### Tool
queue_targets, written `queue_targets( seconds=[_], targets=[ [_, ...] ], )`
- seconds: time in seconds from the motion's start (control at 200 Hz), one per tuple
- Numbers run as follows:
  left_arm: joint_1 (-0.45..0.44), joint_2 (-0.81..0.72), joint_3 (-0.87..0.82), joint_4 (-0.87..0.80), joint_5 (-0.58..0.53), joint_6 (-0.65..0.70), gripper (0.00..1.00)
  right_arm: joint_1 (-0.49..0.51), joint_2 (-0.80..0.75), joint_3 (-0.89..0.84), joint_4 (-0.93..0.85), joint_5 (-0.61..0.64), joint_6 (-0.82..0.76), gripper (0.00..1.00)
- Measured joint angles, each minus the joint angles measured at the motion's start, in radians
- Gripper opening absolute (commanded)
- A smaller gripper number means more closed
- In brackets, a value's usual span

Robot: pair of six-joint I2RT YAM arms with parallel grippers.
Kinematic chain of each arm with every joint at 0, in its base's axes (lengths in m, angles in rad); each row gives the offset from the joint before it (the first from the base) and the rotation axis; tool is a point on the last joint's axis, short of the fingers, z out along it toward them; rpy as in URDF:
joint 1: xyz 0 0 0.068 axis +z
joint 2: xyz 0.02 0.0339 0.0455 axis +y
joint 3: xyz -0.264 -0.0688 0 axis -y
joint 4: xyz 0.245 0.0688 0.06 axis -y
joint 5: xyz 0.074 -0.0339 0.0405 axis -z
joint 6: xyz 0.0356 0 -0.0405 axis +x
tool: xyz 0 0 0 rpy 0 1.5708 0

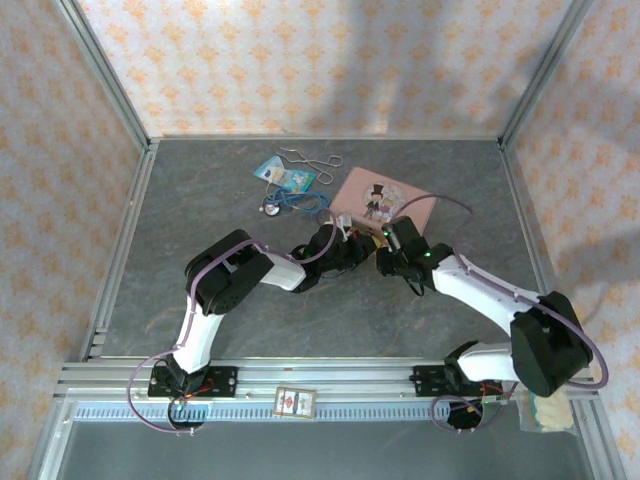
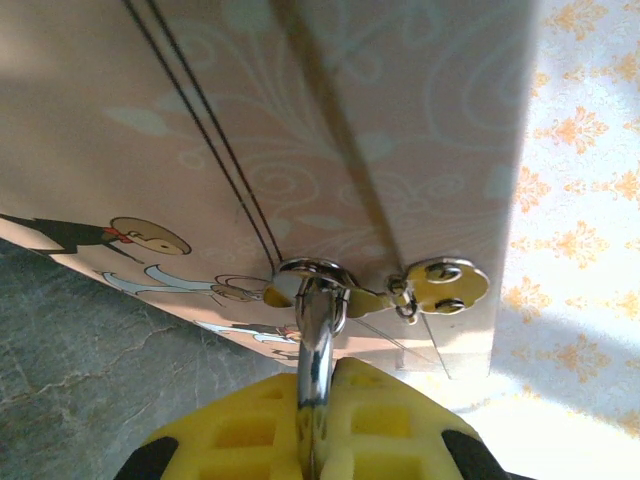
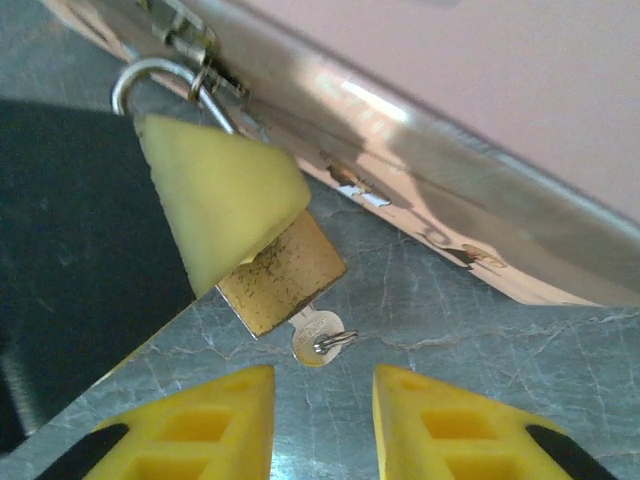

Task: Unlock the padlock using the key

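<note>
The small brass padlock (image 3: 285,270) hangs by its silvery shackle (image 2: 315,330) from the hasp of the pink tin box (image 1: 385,195). My left gripper (image 2: 318,375) is shut on the padlock; one of its yellow fingers (image 3: 215,200) covers the top of the brass body. The key (image 3: 318,335), silvery with a small wire ring, sticks out of the padlock's underside. My right gripper (image 3: 323,385) is open just below the key. Its two yellow fingers stand on either side of the key head, clear of it. From above, both grippers meet at the middle of the box's near side.
To the left of the box lie a blue packet (image 1: 285,178), metal forceps (image 1: 310,158) and a blue stethoscope (image 1: 295,203). The pink tin box wall (image 3: 480,100) rises right behind the padlock. A small card (image 1: 295,402) sits on the front rail.
</note>
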Motion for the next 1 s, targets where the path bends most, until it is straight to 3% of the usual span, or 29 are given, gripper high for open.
queue_targets(
  seconds=[1.001],
  targets=[
    [0.011,-0.05,-0.014,0.02,0.03,-0.004,0.0,0.03,0.089,0.044,0.039,0.112,-0.086,0.19]
  ],
)
